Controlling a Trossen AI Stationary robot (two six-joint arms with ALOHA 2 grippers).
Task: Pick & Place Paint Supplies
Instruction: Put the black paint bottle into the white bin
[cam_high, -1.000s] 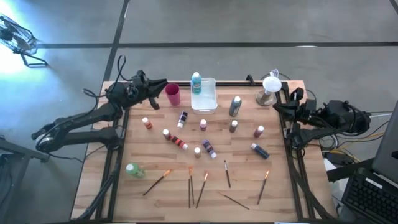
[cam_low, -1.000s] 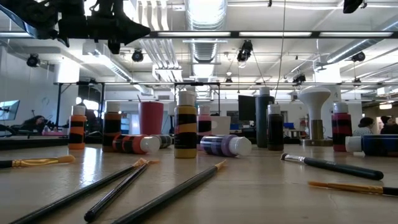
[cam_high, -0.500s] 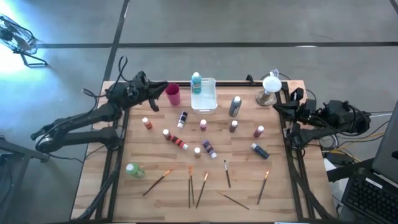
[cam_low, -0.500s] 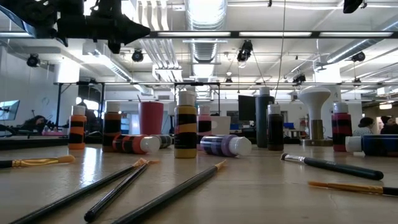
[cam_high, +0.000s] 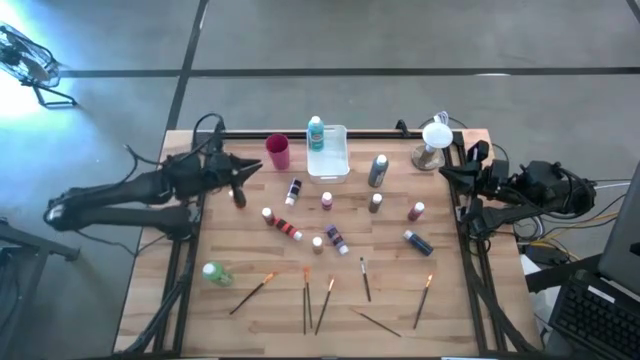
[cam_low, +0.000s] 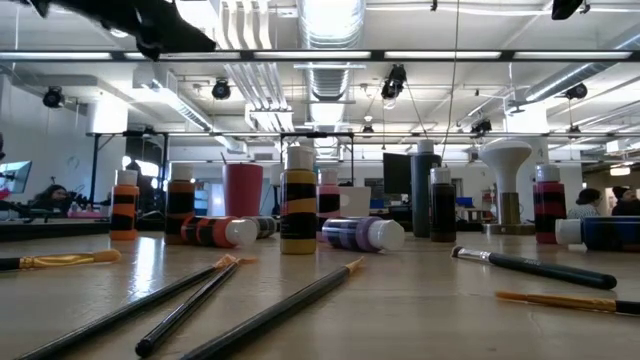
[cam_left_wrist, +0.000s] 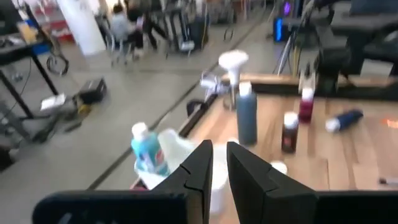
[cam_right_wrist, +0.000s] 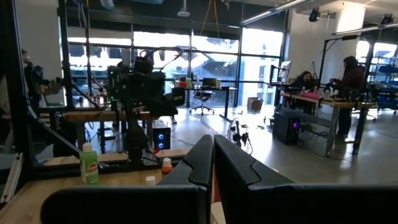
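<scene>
Hovering high above the far-left part of the surface, the left gripper (cam_high: 243, 172) kept its dark, tapered fingers (cam_left_wrist: 200, 167) only a narrow slit apart, holding nothing. Beyond it stood a smooth magenta cup (cam_high: 278, 152) and a translucent rectangular tray (cam_high: 334, 160) with a teal bottle (cam_high: 316, 133) in it. Small cylindrical paint bottles (cam_high: 331, 238), mostly white-capped, stood or lay scattered mid-surface; thin long-handled paintbrushes (cam_high: 366, 278) lay along the front. The right gripper (cam_high: 447, 174) waited closed and empty at the right edge. Pale wood planks formed the surface (cam_high: 470, 310); grey concrete floor and an open workshop lay beyond.
</scene>
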